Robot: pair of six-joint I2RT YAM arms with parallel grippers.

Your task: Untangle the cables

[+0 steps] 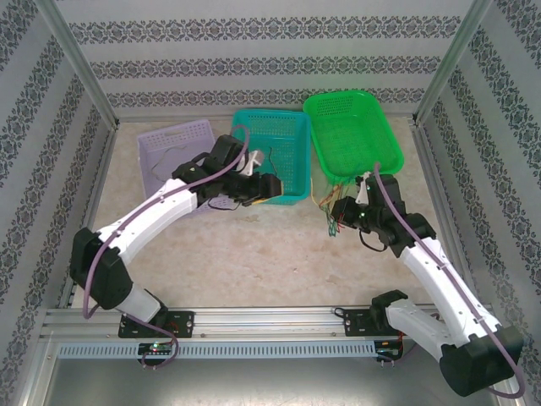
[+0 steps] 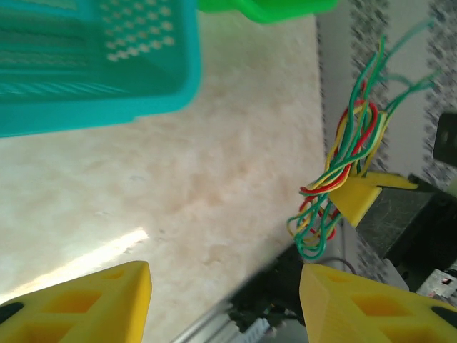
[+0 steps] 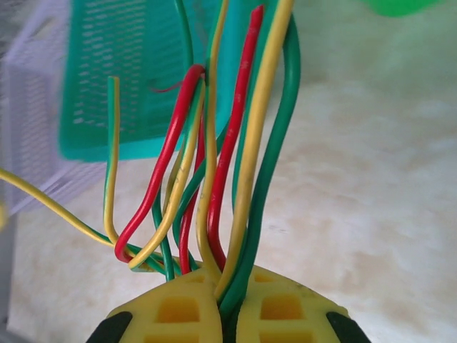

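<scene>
The cables point(image 3: 235, 157) are a bundle of green, yellow and red wires, and my right gripper point(image 3: 227, 300) is shut on its lower end, with the strands fanning upward from between the yellow fingers. From above, the right gripper point(image 1: 336, 213) holds the bundle point(image 1: 328, 223) just in front of the green basket. My left gripper point(image 2: 225, 304) stands open over bare table, its yellow fingers point(image 2: 78, 304) wide apart with nothing between them. In the left wrist view the bundle point(image 2: 343, 171) hangs to the right, apart from my fingers. From above, the left gripper point(image 1: 270, 188) hovers at the teal basket's front edge.
Three baskets stand along the back: purple point(image 1: 173, 144), teal point(image 1: 292, 127) and green point(image 1: 351, 131). A thin dark wire point(image 1: 270, 162) lies in the teal basket. The teal basket's wall point(image 2: 93, 71) is well apart from my left fingers. Open tabletop point(image 1: 270, 262) lies between the arms.
</scene>
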